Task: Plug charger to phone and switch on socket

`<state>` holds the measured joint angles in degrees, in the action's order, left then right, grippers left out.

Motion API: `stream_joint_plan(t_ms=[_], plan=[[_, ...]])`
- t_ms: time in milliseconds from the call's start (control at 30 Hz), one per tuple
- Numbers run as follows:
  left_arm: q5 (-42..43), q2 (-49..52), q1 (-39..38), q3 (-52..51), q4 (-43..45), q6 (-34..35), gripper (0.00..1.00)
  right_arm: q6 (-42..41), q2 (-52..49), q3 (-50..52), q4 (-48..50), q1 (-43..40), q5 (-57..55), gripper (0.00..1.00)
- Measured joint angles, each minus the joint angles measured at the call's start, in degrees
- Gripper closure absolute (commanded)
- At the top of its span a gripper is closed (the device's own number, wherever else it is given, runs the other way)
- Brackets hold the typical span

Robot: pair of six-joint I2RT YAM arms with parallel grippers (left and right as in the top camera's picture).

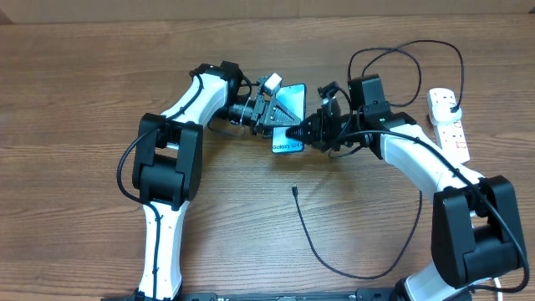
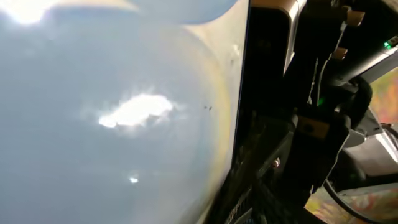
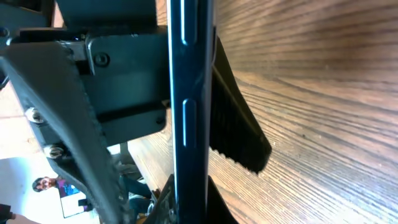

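The phone (image 1: 292,99), with a light blue screen, is held off the table by my right gripper. My left gripper is open at its left and my right gripper grips it from the right. In the right wrist view the phone's black edge (image 3: 186,74) stands upright between my right gripper's fingers (image 3: 189,199). The screen (image 2: 112,112) fills the left part of the left wrist view. The charger's connector (image 1: 294,190) lies loose on the table below the phone. Its black cable (image 1: 351,269) loops round to the black plug (image 1: 452,104) in the white socket (image 1: 449,125).
The socket lies at the far right of the wooden table (image 1: 84,100), with its white cord leading off the front. The black cable arcs over the table behind my right arm and loops across the front right.
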<state>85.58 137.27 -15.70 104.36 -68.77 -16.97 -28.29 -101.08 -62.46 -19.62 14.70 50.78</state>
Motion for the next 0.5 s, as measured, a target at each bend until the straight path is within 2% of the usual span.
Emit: stream_joint_plan(t_ms=[300,500], plan=[[0.4,0.0,0.1,2.8,-1.1,-0.6,0.45,-0.2,0.0,-0.4,2.0,-0.3,1.2,0.96],[0.6,-0.2,0.2,7.7,-1.4,0.3,0.46,0.0,0.0,-1.0,2.0,-0.5,7.1,0.96]])
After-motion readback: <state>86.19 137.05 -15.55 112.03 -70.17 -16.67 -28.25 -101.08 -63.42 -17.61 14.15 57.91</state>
